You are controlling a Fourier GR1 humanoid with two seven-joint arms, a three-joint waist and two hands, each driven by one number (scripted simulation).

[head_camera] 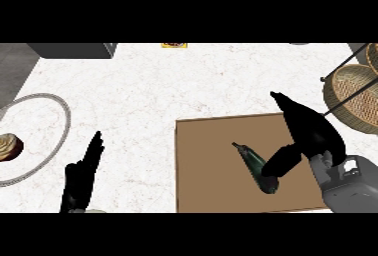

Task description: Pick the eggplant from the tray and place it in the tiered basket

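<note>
On the white marbled table [184, 80] lies a flat brown tray [214, 190], and the eggplant [255, 165] rests on it, dark green-black, lying at a slant with its stem end toward the far left. The right hand [314, 132] hangs over the tray's right part: its fingers [288, 107] are straight and pressed together, pointing away from the robot, while the thumb [280, 162] reaches down to the left and overlaps the eggplant's near end. Nothing is pinched. The tiered basket [354, 95], woven on a dark frame, stands at the right edge, just beyond the tray's far right corner. The left hand [81, 175] rests open at the lower left, fingers straight and up. A plate [63, 120] holding a brownish item [9, 146] sits at the left edge.
</note>
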